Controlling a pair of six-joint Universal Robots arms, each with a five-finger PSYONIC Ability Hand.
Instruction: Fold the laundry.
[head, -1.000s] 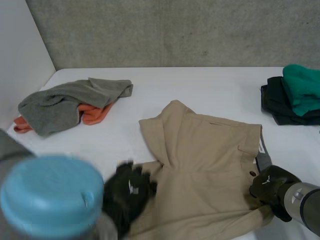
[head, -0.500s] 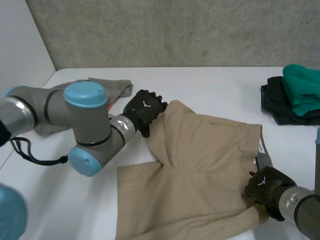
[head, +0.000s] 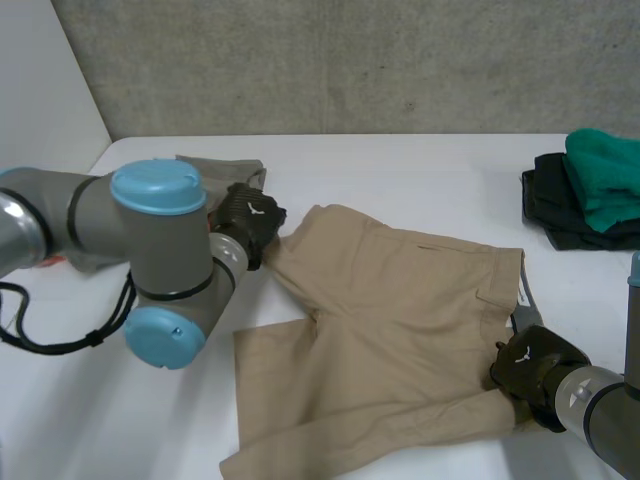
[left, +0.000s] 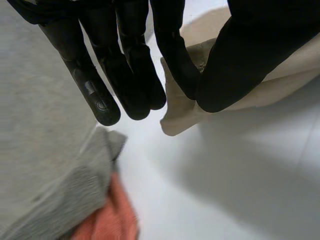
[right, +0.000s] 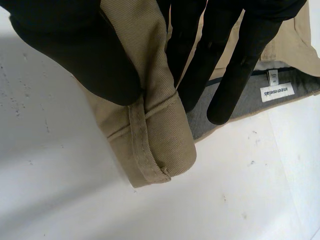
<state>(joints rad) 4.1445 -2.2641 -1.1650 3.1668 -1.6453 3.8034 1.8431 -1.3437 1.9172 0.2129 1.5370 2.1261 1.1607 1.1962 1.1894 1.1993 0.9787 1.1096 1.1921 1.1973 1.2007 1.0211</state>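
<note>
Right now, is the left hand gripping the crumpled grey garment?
No: the left hand pinches a corner of the beige twill shorts between thumb and finger; the crumpled grey garment lies loose beside it.

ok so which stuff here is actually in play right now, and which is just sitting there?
In play: tan shorts, pinched by left hand at a corner and right hand at the waistband.
Lying about: grey cloth, orange cloth, dark garment, green garment.
</note>
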